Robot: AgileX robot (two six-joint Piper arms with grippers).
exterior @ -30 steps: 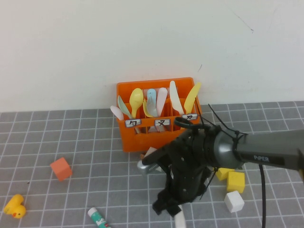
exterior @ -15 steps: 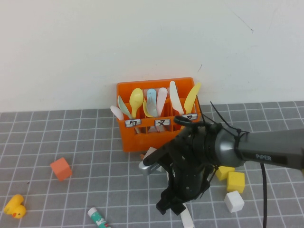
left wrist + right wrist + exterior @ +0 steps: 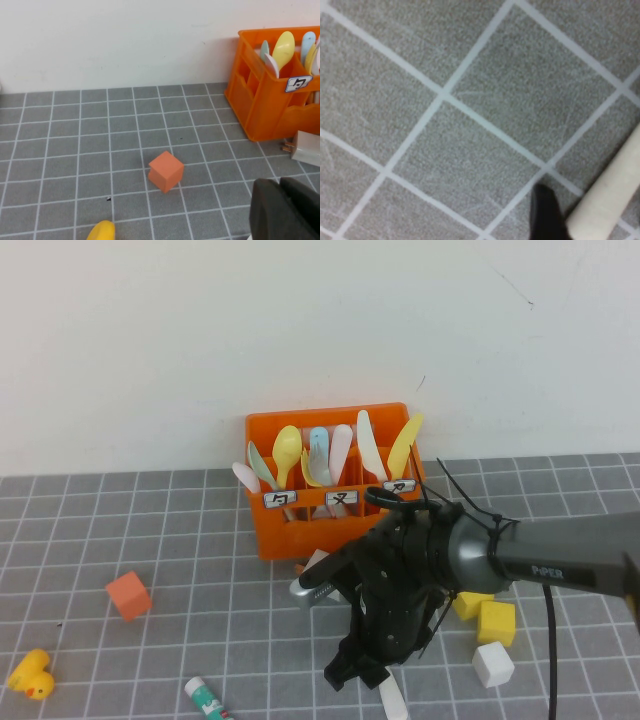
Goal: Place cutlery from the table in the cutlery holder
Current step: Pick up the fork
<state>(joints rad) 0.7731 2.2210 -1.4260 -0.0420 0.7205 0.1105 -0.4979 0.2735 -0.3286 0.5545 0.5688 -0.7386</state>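
Observation:
The orange cutlery holder (image 3: 330,525) stands at the back of the grey tiled table (image 3: 200,540) and holds several pastel spoons, forks and knives; it also shows in the left wrist view (image 3: 265,107). A white cutlery piece (image 3: 392,700) lies at the table's front edge, partly under my right gripper (image 3: 357,672), which hangs low right beside it. The right wrist view shows its white handle (image 3: 610,195) close up over the tiles. No yellow knife or mint spoon shows on the table. My left gripper (image 3: 287,212) is shut and empty, above the tiles left of the holder.
An orange cube (image 3: 128,595) sits at the left, a yellow duck (image 3: 30,675) at the front left, a green-and-white tube (image 3: 207,698) at the front. Yellow cubes (image 3: 495,620) and a white cube (image 3: 492,663) lie at the right. A white plug block (image 3: 312,580) lies before the holder.
My right gripper has shifted slightly to the right, and the white piece under it has moved a little right with it. Nothing else has moved.

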